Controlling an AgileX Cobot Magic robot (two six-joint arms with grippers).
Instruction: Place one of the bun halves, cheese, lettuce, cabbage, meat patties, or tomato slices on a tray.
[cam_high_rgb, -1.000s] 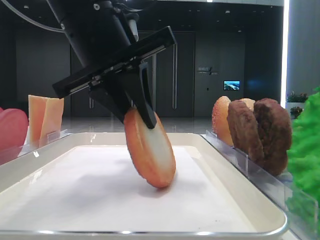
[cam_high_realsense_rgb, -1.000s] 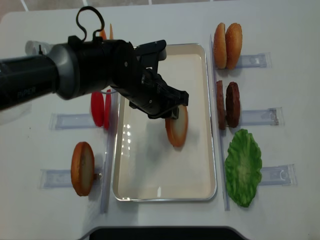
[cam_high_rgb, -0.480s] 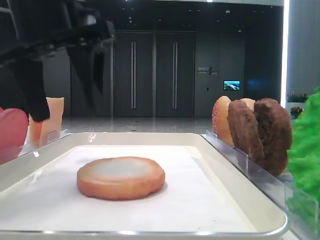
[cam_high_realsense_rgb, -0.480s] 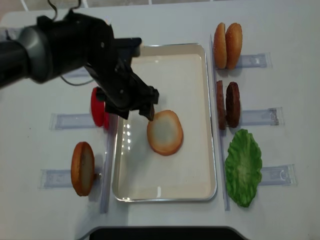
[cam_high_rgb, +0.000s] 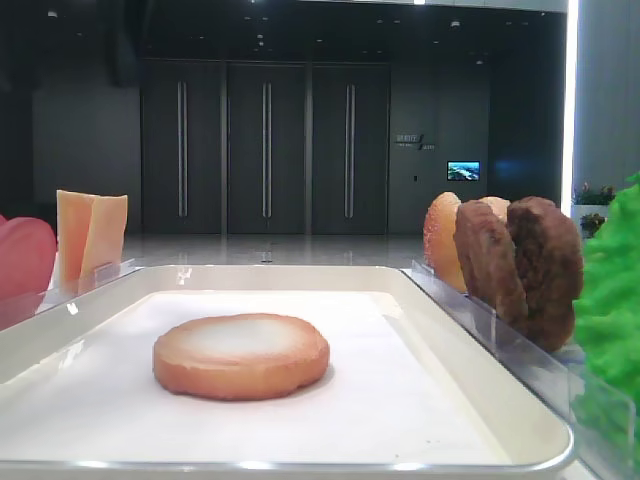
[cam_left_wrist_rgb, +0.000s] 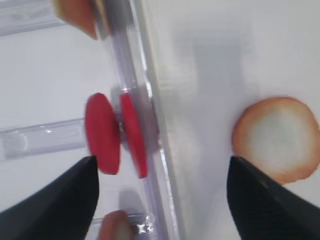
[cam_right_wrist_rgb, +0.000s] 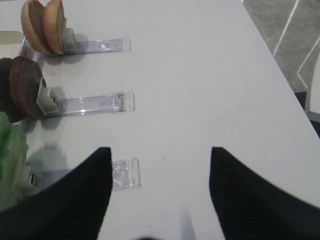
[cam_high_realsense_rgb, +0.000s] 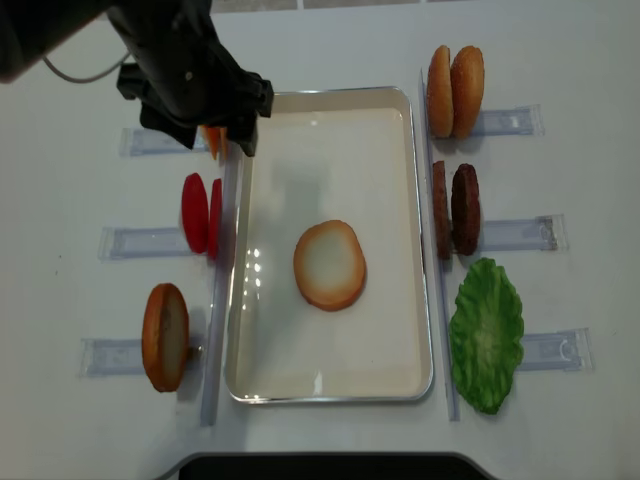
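Bun half (cam_high_realsense_rgb: 329, 265) flat on tray (cam_high_realsense_rgb: 411, 240); patties (cam_high_realsense_rgb: 455, 208), lettuce (cam_high_realsense_rgb: 487, 336) alongside; left tool (cam_left_wrist_rgb: 160, 200) open, empty

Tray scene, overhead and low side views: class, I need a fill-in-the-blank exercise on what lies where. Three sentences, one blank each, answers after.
1. The bun half lying flat on the tray shows its ____ face upward.
2. The two meat patties stand on edge between the bun pair and the ____.
3. The left tool has its fingers spread wide and holds ____.

Missing words: pale; lettuce; nothing
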